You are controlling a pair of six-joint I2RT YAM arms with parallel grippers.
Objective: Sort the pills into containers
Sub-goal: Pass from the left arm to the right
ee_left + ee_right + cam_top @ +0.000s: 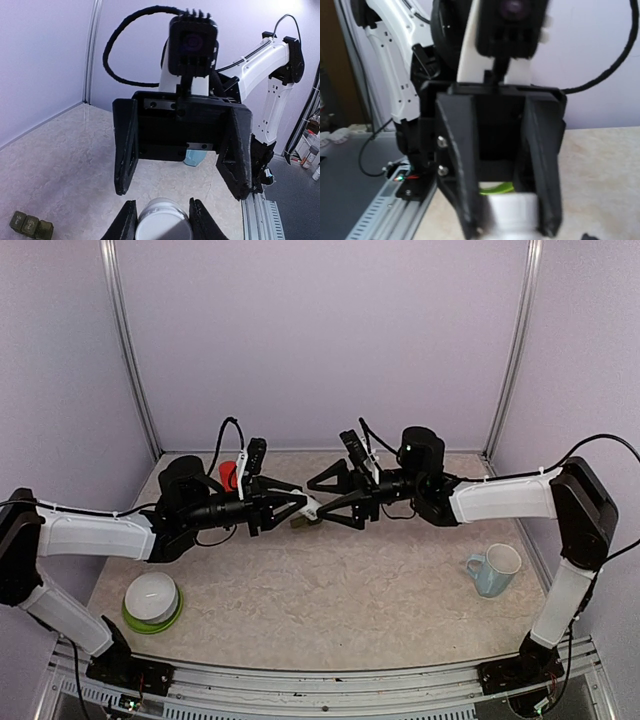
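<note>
Two arms to look at, reaching in from each side and meeting tip to tip above the middle of the table [350, 590]. In the left gripper [161, 205], a small white bottle [162, 227], squeezed tight between both fingers, with its round end pointing at the other arm. Facing it, the right gripper [182, 192], with jaws spread wide and nothing pinched inside. Hard to tell whether touching the bottle or just in front of it. Down on the table, below and a little to the side of the two grippers, the containers [31, 225]: a little dark green strip of three square boxes joined in a row, lying flat, apart from both grippers. Too small and too dark to see inside. Far off near the right edge, a pale blue mug [495, 570], standing up with its handle to the left. Near the left front corner, a white bowl [152, 592] sitting on a green plate [150, 625]. At the back, peeking out from behind the left arm, an orange-red bottle [229, 476]. In the right wrist view, only a blurry close look at the left gripper's black fingers with the white bottle between them.
</note>
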